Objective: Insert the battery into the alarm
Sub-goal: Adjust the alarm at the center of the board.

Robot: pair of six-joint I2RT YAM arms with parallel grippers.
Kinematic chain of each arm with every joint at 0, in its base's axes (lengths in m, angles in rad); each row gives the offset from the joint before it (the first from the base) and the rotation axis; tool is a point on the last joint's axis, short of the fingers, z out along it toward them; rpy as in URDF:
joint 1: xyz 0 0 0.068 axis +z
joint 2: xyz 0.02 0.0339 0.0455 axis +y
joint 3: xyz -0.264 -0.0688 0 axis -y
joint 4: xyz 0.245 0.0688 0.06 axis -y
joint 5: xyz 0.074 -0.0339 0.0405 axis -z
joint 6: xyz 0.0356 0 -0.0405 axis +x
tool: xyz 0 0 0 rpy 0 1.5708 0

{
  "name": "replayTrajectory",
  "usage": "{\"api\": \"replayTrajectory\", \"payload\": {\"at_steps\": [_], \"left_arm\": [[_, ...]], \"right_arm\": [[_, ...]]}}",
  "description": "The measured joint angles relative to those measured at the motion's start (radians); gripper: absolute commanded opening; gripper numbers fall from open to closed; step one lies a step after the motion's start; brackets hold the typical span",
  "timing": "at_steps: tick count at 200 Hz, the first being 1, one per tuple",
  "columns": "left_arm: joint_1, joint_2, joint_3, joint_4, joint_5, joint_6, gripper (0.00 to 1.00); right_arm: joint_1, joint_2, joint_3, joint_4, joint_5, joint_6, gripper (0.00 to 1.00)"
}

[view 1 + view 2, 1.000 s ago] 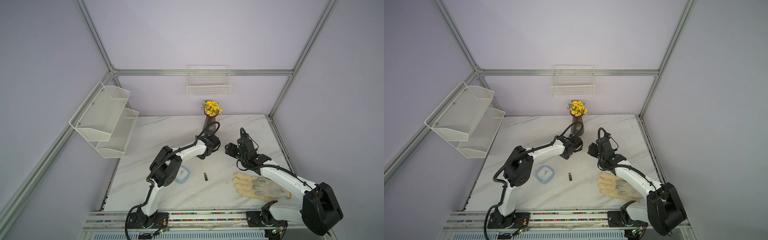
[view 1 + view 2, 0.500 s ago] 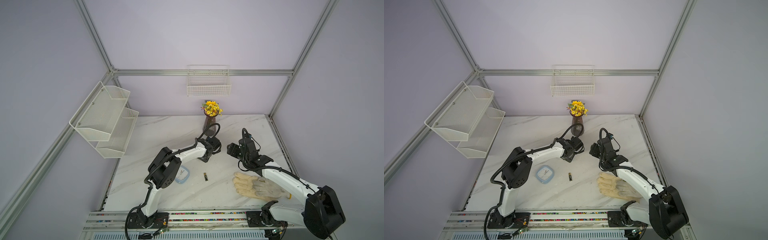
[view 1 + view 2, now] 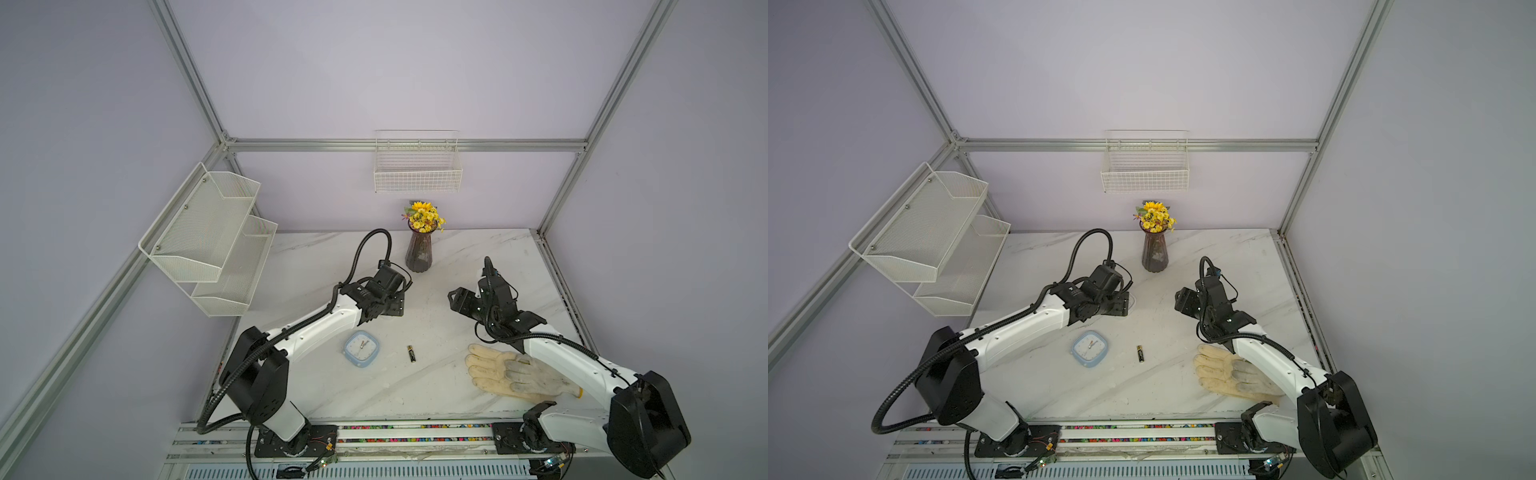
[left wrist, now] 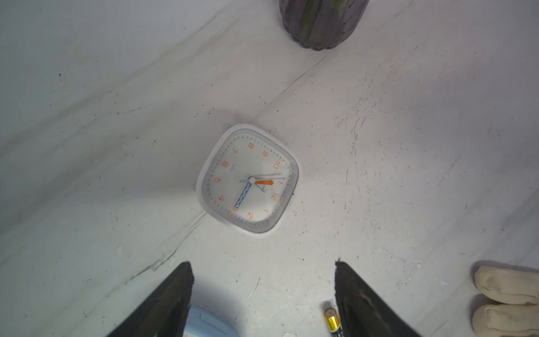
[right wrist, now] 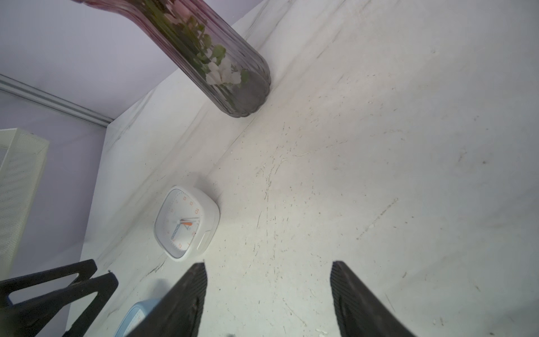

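Black with a gold end, the small cylindrical battery (image 3: 411,353) lies flat on the white marble-patterned table (image 3: 457,257), just beside a rounded-square pale blue alarm clock (image 3: 360,349) that lies face up. A second rounded-square white alarm clock (image 4: 249,179), with orange numerals, an orange hand and a wavy blue hand, also lies face up, farther back toward the dark ribbed glass vase (image 3: 419,253) of yellow flowers. The left arm stretches across the table with its wrist bent downward, so the left gripper (image 4: 262,264) hangs by the white alarm clock, which sits clear of its two black fingers; these stand wide apart with nothing between them. The right arm is bent at the elbow above a cream work glove (image 3: 515,372), and the right gripper (image 5: 268,264) faces the white alarm clock from the side, its jaws likewise spread and empty. The battery sits nearer the front edge, well apart from the right gripper. In the left wrist view its gold tip shows just beside one finger, on the inner side, down on the table.
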Motion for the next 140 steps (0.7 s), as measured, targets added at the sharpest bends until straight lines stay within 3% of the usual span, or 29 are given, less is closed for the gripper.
{"api": "replayTrajectory", "payload": {"at_steps": [44, 93, 140], "left_arm": [[0.111, -0.239, -0.249, 0.02, 0.111, -0.143, 0.86], [0.158, -0.55, -0.502, 0.02, 0.158, -0.328, 0.92], [0.176, -0.71, -0.677, 0.021, 0.19, -0.5, 0.92]], "right_arm": [[0.119, 0.127, 0.017, 0.069, -0.045, -0.009, 0.69], [0.28, 0.371, 0.124, 0.13, -0.095, -0.011, 0.66], [0.396, 0.558, 0.264, 0.179, -0.144, -0.012, 0.57]]}}
